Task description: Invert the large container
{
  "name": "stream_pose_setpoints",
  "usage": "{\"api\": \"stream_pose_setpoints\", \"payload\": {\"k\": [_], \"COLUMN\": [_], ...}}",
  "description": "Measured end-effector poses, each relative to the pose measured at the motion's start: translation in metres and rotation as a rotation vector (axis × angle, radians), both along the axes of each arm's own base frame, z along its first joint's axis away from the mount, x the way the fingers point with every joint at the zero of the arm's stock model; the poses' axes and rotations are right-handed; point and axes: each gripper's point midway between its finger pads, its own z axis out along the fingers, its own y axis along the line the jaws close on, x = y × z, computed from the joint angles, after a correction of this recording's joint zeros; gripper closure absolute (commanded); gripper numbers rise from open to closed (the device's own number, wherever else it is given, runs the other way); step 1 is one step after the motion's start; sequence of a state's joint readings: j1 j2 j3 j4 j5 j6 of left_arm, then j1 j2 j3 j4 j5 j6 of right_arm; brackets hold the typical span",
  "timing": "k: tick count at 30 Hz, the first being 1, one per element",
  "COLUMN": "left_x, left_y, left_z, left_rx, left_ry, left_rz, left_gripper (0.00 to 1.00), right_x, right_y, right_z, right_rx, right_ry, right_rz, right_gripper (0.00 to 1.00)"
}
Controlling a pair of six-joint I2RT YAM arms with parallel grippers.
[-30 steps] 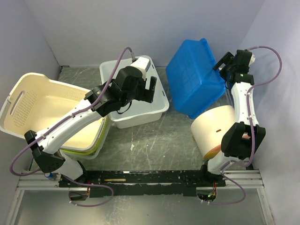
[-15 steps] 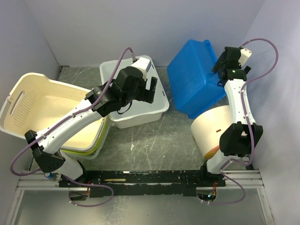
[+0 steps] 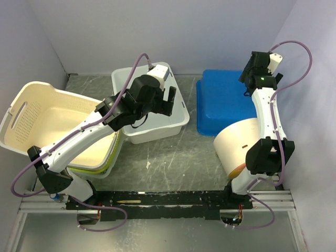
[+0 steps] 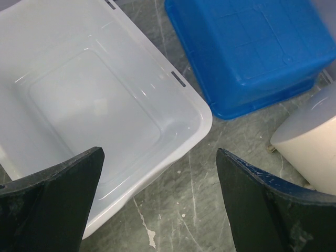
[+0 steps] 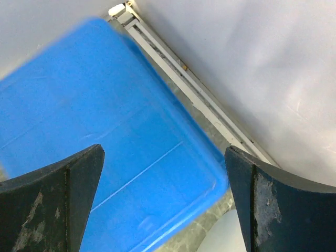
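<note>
The large container (image 3: 52, 118) is a cream basket at the far left with perforated walls and a cut-out handle. It lies open side up and tilted, resting on a yellow-green tub, and shows only in the top view. My left gripper (image 3: 170, 100) is open and empty, to the container's right, above the near right corner of a white tub (image 3: 178, 125). In the left wrist view the gripper (image 4: 160, 152) hangs over that tub's rim (image 4: 202, 113). My right gripper (image 3: 251, 69) is open and empty at the back right, far from the container.
A blue tub (image 3: 226, 102) lies base up at the back right, under my right gripper (image 5: 164, 149). It shows in both wrist views (image 4: 252, 47) (image 5: 105, 131). A cream round bin (image 3: 239, 144) (image 4: 310, 142) lies on its side by the right arm. A yellow-green tub (image 3: 107, 165) sits under the cream basket.
The blue tub has dropped from leaning on edge to lying flat, base up. My right gripper moved a little towards the right wall. The left arm and cream basket have not moved.
</note>
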State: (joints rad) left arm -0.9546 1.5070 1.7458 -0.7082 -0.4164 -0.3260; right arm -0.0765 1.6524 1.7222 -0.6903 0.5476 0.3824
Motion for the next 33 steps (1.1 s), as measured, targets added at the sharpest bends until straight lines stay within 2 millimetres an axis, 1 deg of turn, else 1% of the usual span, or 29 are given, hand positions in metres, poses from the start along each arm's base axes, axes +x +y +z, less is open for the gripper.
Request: {"api": "stream_pose_setpoints", "payload": {"k": [6, 8, 10, 11, 13, 15, 16, 18, 19, 20, 21, 22, 24, 26, 28, 30, 33], "left_x": [-0.001, -0.001, -0.001, -0.002, -0.002, -0.002, -0.003, -0.004, -0.004, -0.005, -0.005, -0.005, -0.006, -0.007, -0.007, -0.007, -0.007], "left_y": [-0.001, 0.0, 0.0, 0.0, 0.001, 0.001, 0.002, 0.003, 0.004, 0.004, 0.005, 0.006, 0.008, 0.01, 0.011, 0.011, 0.011], "left_z": [0.0, 0.001, 0.001, 0.002, 0.003, 0.004, 0.005, 0.006, 0.006, 0.007, 0.008, 0.009, 0.01, 0.011, 0.011, 0.011, 0.011], "left_rx": [-0.001, -0.002, -0.002, -0.004, -0.006, -0.011, -0.013, -0.017, -0.019, -0.021, -0.023, -0.024, -0.025, -0.026, -0.027, -0.027, -0.027], "left_ry": [-0.001, -0.001, -0.002, -0.003, -0.004, -0.005, -0.005, -0.006, -0.007, -0.008, -0.01, -0.011, -0.014, -0.016, -0.017, -0.017, -0.017], "left_rz": [-0.003, -0.003, -0.003, -0.002, -0.002, 0.0, 0.0, 0.002, 0.002, 0.002, 0.002, 0.004, 0.007, 0.009, 0.01, 0.01, 0.01], "left_gripper": [0.0, 0.0, 0.0, 0.0, 0.0, 0.0, 0.0, 0.0, 0.0, 0.0, 0.0, 0.0, 0.0, 0.0, 0.0, 0.0, 0.0], "right_x": [-0.002, -0.001, 0.0, 0.002, 0.007, 0.012, 0.015, 0.021, 0.024, 0.027, 0.031, 0.034, 0.041, 0.043, 0.042, 0.041, 0.041], "right_y": [0.004, 0.01, 0.024, 0.035, 0.068, 0.105, 0.131, 0.172, 0.188, 0.2, 0.212, 0.218, 0.226, 0.23, 0.231, 0.229, 0.222], "right_z": [0.006, 0.012, 0.021, 0.028, 0.04, 0.046, 0.045, 0.034, 0.025, 0.015, 0.0, -0.012, -0.04, -0.067, -0.092, -0.114, -0.131], "right_rx": [0.002, 0.01, 0.024, 0.034, 0.056, 0.083, 0.104, 0.142, 0.162, 0.182, 0.205, 0.223, 0.259, 0.287, 0.305, 0.306, 0.284], "right_ry": [-0.009, -0.023, -0.052, -0.074, -0.116, -0.141, -0.143, -0.124, -0.106, -0.086, -0.053, -0.028, 0.032, 0.093, 0.153, 0.21, 0.256], "right_rz": [0.02, 0.053, 0.115, 0.161, 0.272, 0.386, 0.458, 0.571, 0.613, 0.643, 0.672, 0.684, 0.696, 0.699, 0.697, 0.678, 0.645], "right_gripper": [0.0, 0.0, 0.0, 0.0, 0.0, 0.0, 0.0, 0.0, 0.0, 0.0, 0.0, 0.0, 0.01, 0.0, 0.0, 0.0, 0.0]}}
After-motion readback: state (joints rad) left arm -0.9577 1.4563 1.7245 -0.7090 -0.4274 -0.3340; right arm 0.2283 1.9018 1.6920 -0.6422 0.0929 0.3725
